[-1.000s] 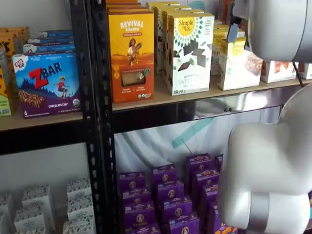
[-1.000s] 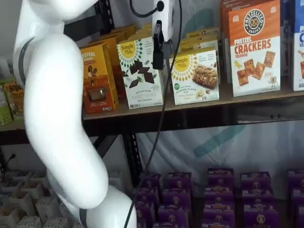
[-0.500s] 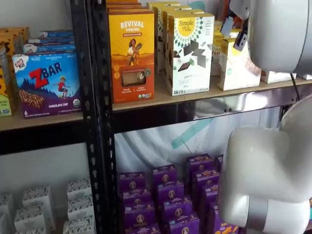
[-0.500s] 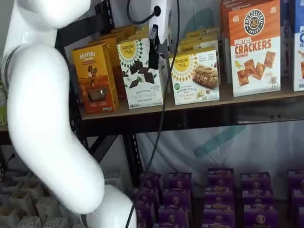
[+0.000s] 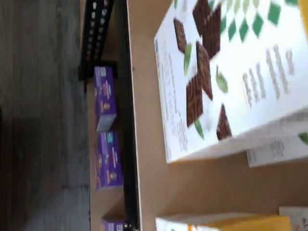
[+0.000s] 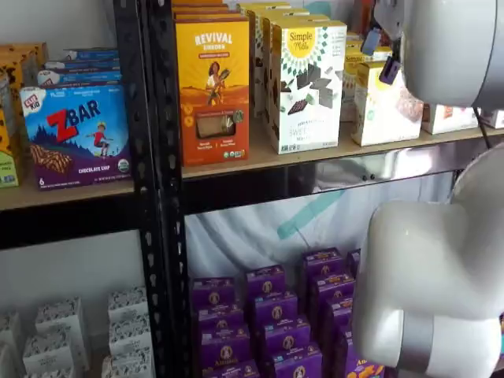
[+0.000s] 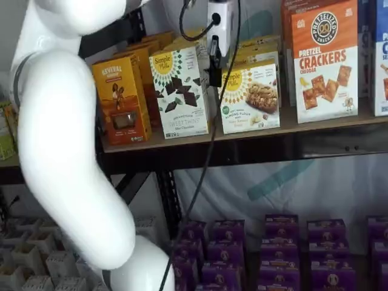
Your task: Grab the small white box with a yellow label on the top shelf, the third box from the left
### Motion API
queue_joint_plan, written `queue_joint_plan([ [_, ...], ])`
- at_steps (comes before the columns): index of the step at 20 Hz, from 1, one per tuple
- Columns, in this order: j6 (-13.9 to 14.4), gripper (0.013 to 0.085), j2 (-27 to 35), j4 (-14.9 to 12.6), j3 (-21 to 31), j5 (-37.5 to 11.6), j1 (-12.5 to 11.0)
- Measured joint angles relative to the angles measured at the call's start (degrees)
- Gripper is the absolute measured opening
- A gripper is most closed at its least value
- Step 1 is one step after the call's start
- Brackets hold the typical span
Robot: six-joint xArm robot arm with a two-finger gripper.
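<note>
The small white box (image 7: 250,97) with a yellow sunburst label and a biscuit picture stands on the top shelf (image 7: 315,125), to the right of a taller white box (image 7: 180,91) with dark chocolate pieces. In a shelf view it (image 6: 380,109) is partly hidden by my arm. My gripper (image 7: 214,76) hangs in front of the small box's left edge, between the two white boxes. Its black fingers are open. The wrist view shows the taller white box (image 5: 216,72) up close on the tan board (image 5: 154,159).
An orange Revival box (image 7: 119,100) stands left of the taller box and an orange-and-white crackers box (image 7: 324,60) stands on the right. Purple boxes (image 7: 273,254) fill the lower level. A ZBar box (image 6: 75,134) is in the left bay. My white arm (image 7: 60,151) blocks much of both shelf views.
The gripper has moved right, from the taller white box's right edge to the small white box's left edge. The boxes have not moved.
</note>
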Motion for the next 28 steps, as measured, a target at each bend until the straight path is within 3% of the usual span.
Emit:
queue_joint_plan([
  [6, -1.1, 0.0850, 3.0, -0.5, -1.3, -1.2, -0.4],
  [19, 2.0, 0.0850, 10.1, -12.3, -7.5, 2.0, 5.1],
  [28, 2.9, 0.0850, 10.8, -15.0, -6.9, 1.6, 6.5],
])
